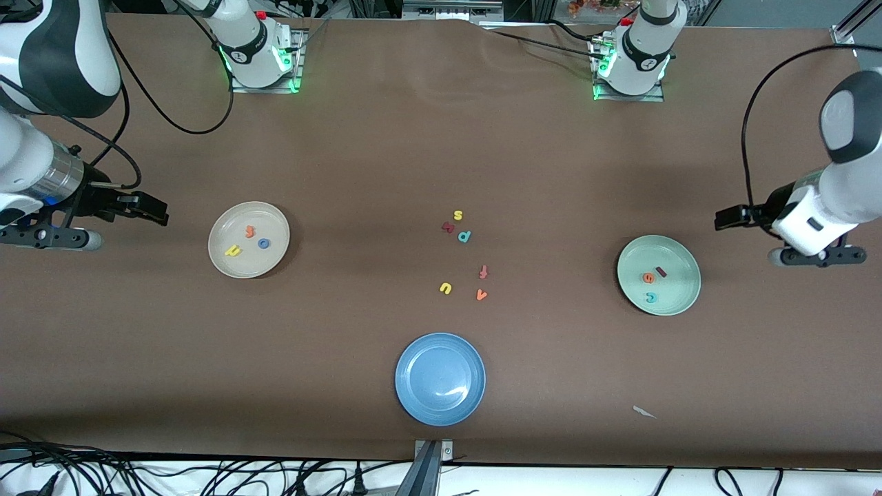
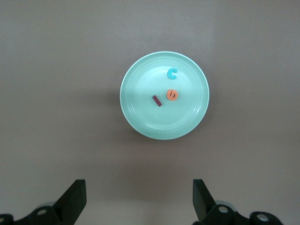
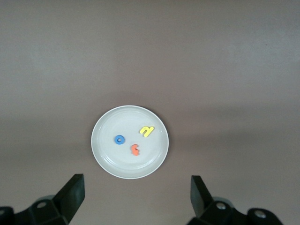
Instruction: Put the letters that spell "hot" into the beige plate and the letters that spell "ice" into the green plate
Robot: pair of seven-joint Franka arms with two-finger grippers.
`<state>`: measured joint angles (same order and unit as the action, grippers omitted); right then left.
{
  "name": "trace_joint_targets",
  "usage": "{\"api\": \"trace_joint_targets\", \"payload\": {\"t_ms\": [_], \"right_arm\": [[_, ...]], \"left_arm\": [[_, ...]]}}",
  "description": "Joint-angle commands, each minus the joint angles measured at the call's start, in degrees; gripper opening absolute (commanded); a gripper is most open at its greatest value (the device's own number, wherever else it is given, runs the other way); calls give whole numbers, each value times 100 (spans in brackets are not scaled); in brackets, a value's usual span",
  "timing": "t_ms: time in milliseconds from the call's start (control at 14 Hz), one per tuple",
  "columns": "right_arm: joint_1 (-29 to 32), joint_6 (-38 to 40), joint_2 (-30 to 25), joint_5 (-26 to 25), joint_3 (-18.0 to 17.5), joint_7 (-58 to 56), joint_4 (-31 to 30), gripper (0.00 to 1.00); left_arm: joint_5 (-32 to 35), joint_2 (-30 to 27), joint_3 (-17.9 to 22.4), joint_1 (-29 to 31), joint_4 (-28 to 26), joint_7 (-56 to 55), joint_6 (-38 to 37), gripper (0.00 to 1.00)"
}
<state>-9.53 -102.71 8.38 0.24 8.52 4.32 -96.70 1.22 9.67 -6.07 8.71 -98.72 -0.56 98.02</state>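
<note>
The beige plate (image 1: 234, 217) (image 3: 108, 154) holds a yellow h (image 1: 233, 251) (image 3: 147, 131), an orange t (image 1: 250, 231) (image 3: 135, 150) and a blue o (image 1: 263, 242) (image 3: 119, 139). In the green plate (image 1: 679, 289) (image 2: 140, 112) lie a dark red i (image 1: 661, 271) (image 2: 157, 101), an orange e (image 1: 648, 277) (image 2: 172, 94) and a teal c (image 1: 650, 297) (image 2: 172, 73). My right gripper (image 1: 155, 210) (image 3: 137, 185) hangs open and empty over bare table beside the beige plate, toward the right arm's end. My left gripper (image 1: 723, 219) (image 2: 139, 187) hangs open and empty beside the green plate, toward the left arm's end.
Loose letters lie mid-table: a yellow s (image 1: 457, 215), a dark red letter (image 1: 448, 226), a teal p (image 1: 464, 236), a red-orange f (image 1: 483, 272), a yellow u (image 1: 446, 288) and an orange v (image 1: 481, 295). A blue plate (image 1: 413, 358) sits nearer the camera. A white scrap (image 1: 644, 412) lies near the table's front edge.
</note>
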Motion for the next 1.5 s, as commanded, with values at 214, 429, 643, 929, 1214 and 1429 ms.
{"api": "trace_joint_targets", "payload": {"t_ms": [214, 429, 643, 929, 1214, 1429], "right_arm": [[13, 75, -38, -42, -17, 16, 2, 100], [13, 84, -47, -42, -17, 16, -7, 100], [13, 84, -56, -42, -17, 25, -15, 100], [13, 84, -73, -42, -17, 34, -59, 100], [13, 84, -82, -42, -8, 34, -68, 100], [13, 84, -82, -42, -17, 34, -68, 100]], "left_arm": [[-149, -352, 106, -71, 405, 135, -758, 100], [-131, -352, 97, -71, 695, 135, -776, 100], [-96, -344, 27, -71, 784, 161, -759, 100], [-96, -352, -114, -71, 784, 126, -714, 100], [-70, -344, -114, -62, 784, 135, -584, 100], [-70, -300, -114, -27, 784, 161, -513, 100]]}}
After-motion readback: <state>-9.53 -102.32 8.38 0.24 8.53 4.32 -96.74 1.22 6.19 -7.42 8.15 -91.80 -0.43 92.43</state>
